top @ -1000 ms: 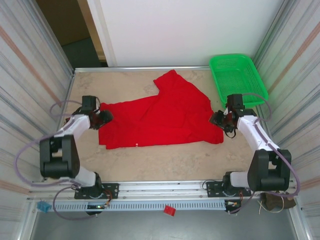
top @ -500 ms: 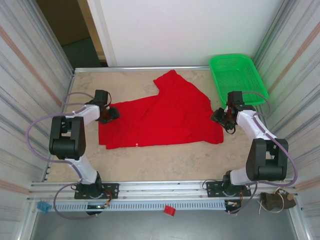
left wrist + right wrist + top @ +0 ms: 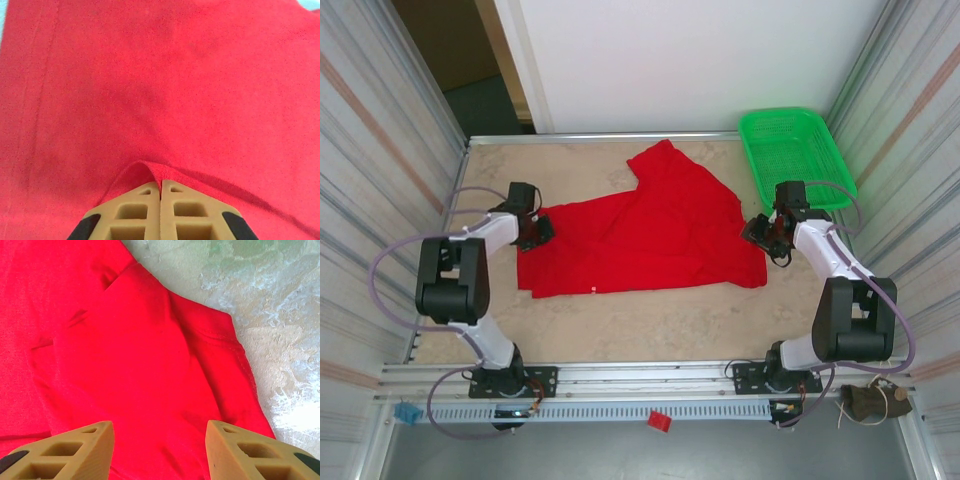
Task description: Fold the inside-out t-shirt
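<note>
Where the shirt (image 3: pixel 640 235) lies: mid-table (image 3: pixel 650 320), spread fairly flat with no lettering showing. Its long axis runs 9 to 3 o'clock in the top view, and 1 flap pokes out toward 12 o'clock.
At 9 o'clock: the left gripper (image 3: pixel 533 228) sits on the shirt's left edge near the far corner. In its wrist view the fingers (image 3: pixel 132 212) are clenched tight together with a small ridge of red cloth pinched up at their tips, so it is grasping the shirt.
From the left fingers: the rest of the cloth lies toward 3 o'clock in the top view. In the wrist view it lies ahead at 12 o'clock, with a stitched seam running up the 9 o'clock side.
At 3 o'clock: the right gripper (image 3: pixel 760 237) hangs over the shirt's right edge. Its fingers (image 3: pixel 75 450) are released and stand well apart, with cloth below them but nothing gripped. In its wrist view a hemmed corner lies ahead, with bare table from 1 to 3 o'clock.
At 1 o'clock: the basket (image 3: pixel 795 150) stands in the far right corner, apart from the shirt and just beyond the right gripper.
Deciding relation: the 2 arms stand at opposite ends of the long axis, each nearer its own end. By my judgement, the right one must drop and close on its edge before both ends can be moved together.
</note>
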Motion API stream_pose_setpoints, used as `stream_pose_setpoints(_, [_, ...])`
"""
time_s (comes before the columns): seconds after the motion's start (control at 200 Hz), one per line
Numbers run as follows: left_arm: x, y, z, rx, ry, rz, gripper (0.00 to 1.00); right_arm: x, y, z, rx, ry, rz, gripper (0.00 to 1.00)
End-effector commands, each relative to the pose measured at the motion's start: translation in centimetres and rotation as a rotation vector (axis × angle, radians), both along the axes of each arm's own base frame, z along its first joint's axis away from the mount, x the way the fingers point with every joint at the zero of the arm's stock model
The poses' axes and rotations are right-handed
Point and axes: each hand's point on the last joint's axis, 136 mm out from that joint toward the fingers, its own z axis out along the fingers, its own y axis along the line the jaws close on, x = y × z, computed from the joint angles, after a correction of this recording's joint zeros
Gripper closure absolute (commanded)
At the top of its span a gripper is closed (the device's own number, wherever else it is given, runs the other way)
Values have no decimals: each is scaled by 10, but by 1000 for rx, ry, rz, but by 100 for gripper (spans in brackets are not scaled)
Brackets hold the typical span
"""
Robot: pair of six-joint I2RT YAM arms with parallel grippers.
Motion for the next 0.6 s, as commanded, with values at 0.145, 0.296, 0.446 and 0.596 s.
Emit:
stream_pose_setpoints(0.145, [-59,-8,69,-84,-135,-9,100,5,6,-5,30,-3,31,50])
stream_pose_setpoints(0.296, [-95,-1,92,-110,-180,47,100,7,10,-6,36,-5,46,50])
stream_pose_setpoints(0.446, [-114,7,107,-140,-227,127,100,10,13,-6,38,-5,58,50])
stream_pose_setpoints(0.596, [-114,24,105,-96,-208,182,100,16,20,-10,31,8,83,50])
